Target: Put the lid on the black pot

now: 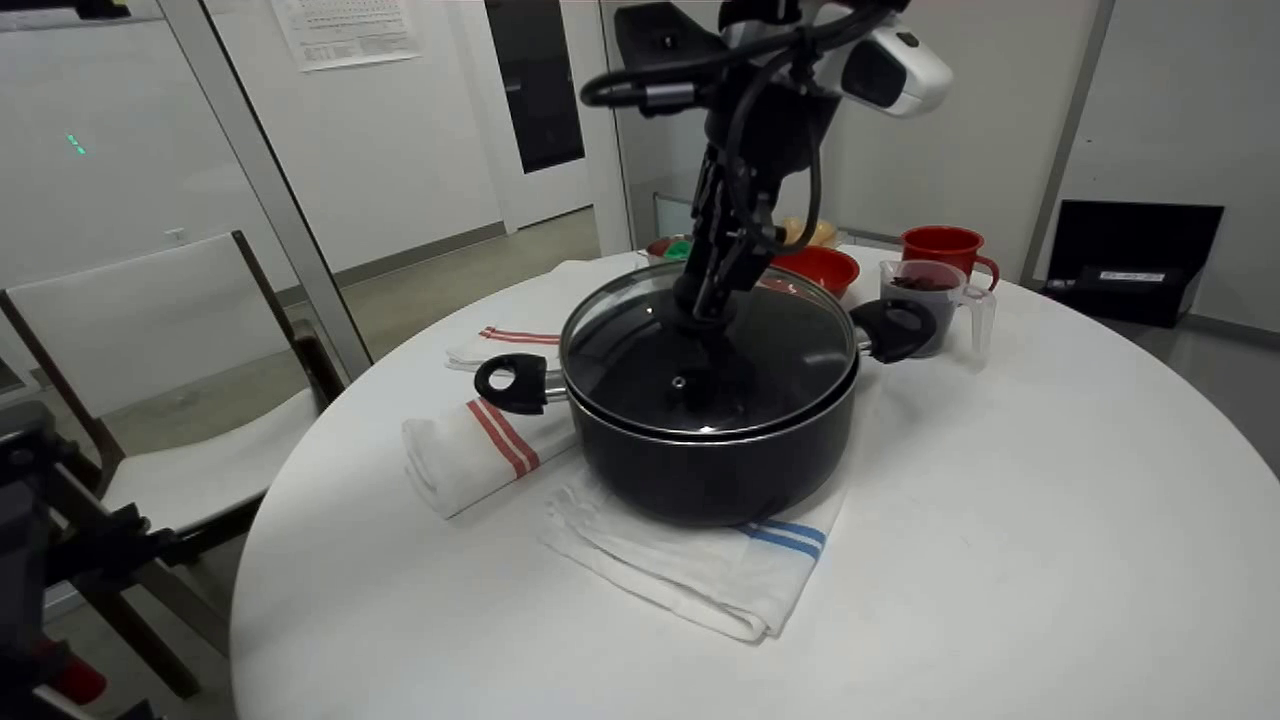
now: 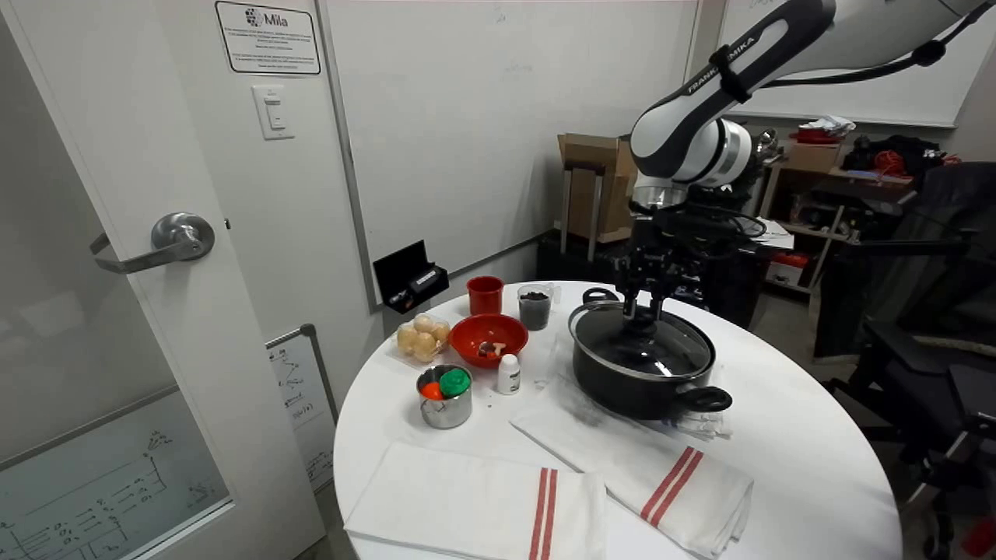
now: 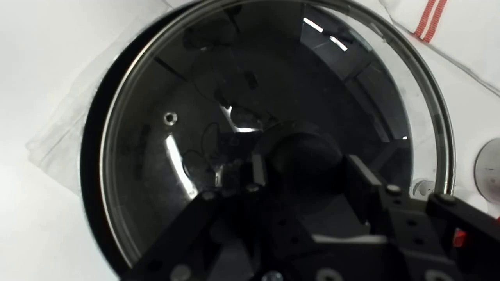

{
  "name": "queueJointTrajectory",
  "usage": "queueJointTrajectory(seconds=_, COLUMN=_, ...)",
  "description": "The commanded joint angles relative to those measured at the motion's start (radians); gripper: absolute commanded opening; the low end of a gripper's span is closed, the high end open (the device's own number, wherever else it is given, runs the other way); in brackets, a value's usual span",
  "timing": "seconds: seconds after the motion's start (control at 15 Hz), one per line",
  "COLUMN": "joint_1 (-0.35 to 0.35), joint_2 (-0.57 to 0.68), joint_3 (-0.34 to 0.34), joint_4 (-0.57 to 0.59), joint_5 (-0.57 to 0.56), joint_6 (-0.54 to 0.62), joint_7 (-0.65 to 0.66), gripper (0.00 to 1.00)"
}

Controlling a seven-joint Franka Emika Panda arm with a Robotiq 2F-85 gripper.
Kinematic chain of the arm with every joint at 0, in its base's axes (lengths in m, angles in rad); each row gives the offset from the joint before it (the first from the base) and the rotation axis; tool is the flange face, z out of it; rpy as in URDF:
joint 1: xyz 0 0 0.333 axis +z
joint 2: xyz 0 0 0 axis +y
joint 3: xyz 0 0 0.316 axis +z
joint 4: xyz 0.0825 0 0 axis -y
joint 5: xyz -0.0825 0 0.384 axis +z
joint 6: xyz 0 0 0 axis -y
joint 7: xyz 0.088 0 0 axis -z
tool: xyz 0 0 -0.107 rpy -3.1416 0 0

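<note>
The clear glass lid (image 1: 620, 350) with its metal rim and black knob (image 3: 306, 150) lies over the black pot (image 1: 710, 485). In the wrist view the lid (image 3: 187, 86) is off-centre. A dark crescent of the pot (image 3: 93, 164) shows past its left rim, and its right rim overhangs the pot. The lid (image 2: 661, 354) and pot (image 2: 615, 393) also show in an exterior view. I cannot tell whether the lid touches the pot all round. My gripper (image 2: 643, 309) points down, its fingers on both sides of the knob and apparently shut on it. The gripper (image 3: 308, 171) hides part of the knob.
The pot stands on a white cloth with blue stripes (image 1: 785, 537). Red-striped cloths (image 2: 467, 498) lie beside it. A red bowl (image 2: 467, 342), measuring cup (image 2: 535, 311), red mug (image 2: 485, 294), white bottle (image 2: 509, 377), metal cup (image 2: 447, 412) and packed yellowish balls (image 2: 420, 342) stand near it.
</note>
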Motion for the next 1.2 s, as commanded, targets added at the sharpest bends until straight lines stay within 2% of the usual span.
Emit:
queueJointTrajectory(seconds=0.0, joint_1=-0.006, joint_2=-0.029, joint_3=-0.017, joint_4=-0.058, joint_5=0.015, joint_6=0.033, joint_7=-0.005, gripper=0.25)
queueJointTrajectory(seconds=1.13, joint_1=0.033, joint_2=-0.060, joint_3=-0.069, joint_4=-0.085, joint_5=-0.038, joint_6=0.066, joint_7=0.034, gripper=0.25)
